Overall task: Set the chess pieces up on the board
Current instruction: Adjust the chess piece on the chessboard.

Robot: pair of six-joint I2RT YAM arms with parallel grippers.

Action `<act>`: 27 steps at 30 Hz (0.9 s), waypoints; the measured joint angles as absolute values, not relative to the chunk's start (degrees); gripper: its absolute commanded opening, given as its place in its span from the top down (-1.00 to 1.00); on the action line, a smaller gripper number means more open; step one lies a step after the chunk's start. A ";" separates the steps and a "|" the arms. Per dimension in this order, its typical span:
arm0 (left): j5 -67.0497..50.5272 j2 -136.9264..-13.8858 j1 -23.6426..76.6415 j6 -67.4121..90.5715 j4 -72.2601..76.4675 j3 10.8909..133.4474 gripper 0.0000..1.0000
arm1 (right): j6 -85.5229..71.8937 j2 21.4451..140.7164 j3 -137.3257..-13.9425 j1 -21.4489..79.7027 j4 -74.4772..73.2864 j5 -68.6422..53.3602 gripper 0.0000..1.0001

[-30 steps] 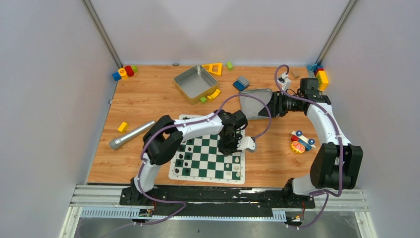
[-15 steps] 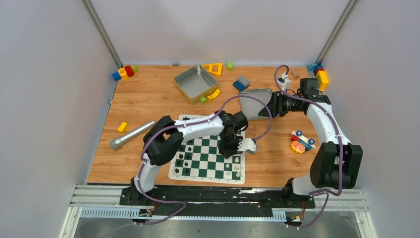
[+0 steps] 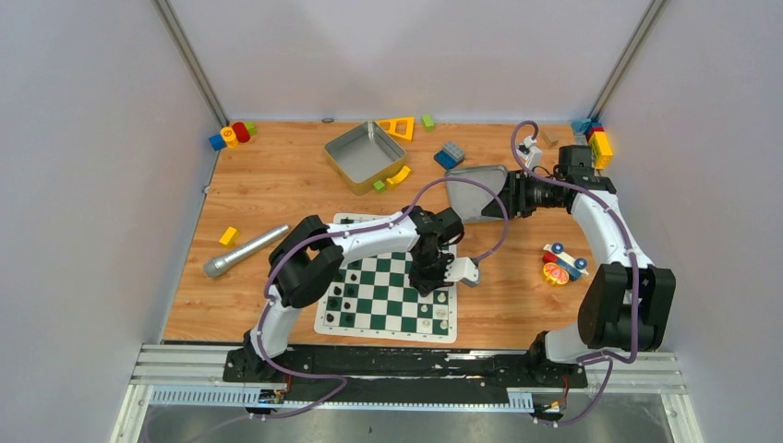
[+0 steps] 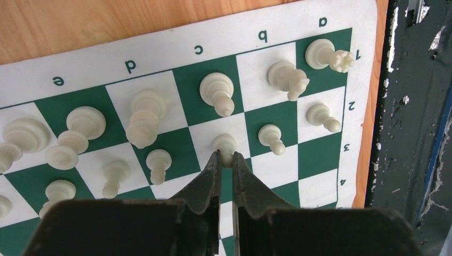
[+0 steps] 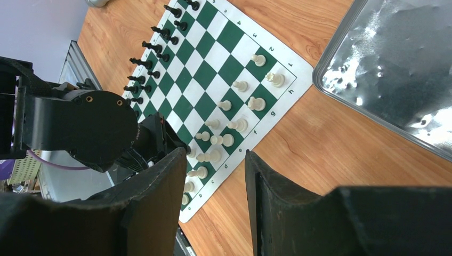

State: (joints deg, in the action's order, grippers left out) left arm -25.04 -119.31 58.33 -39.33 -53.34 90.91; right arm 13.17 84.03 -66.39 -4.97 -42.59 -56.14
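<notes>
Left tool [image 4: 226,157], barely shifted over the last second, stays clenched on a white pawn [image 4: 225,142] at its tips, upright on the board [image 4: 317,156] in line with neighbouring pawns [image 4: 271,137]; release appears due next.

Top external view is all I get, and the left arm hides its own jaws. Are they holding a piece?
Observer: Yes. The left wrist view shows the left gripper shut on the head of a cream pawn.
Operator: On which square?
Observer: A white one, column c, second row, right in front of the bishop.
Operator: And the right jaws?
Observer: The right gripper is open with nothing between the jaws; the metal tray lies off to one side.
</notes>
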 measured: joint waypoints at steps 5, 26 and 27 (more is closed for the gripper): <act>-25.04 -119.59 58.37 -39.27 -53.34 90.91 0.64 | 13.19 84.03 -66.39 -4.97 -42.59 -56.16 0.09; -21.65 -113.10 56.42 -38.44 -52.80 89.60 -0.98 | 13.19 84.34 -66.39 -5.08 -42.61 -56.21 0.06; -21.56 -111.57 56.05 -38.30 -52.80 89.23 -0.99 | 13.19 84.31 -66.39 -5.10 -42.61 -56.21 0.05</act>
State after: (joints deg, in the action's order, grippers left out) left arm -21.56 -111.57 56.05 -38.30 -52.80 89.23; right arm 13.19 84.31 -66.39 -5.10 -42.61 -56.21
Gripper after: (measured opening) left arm 0.940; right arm 0.459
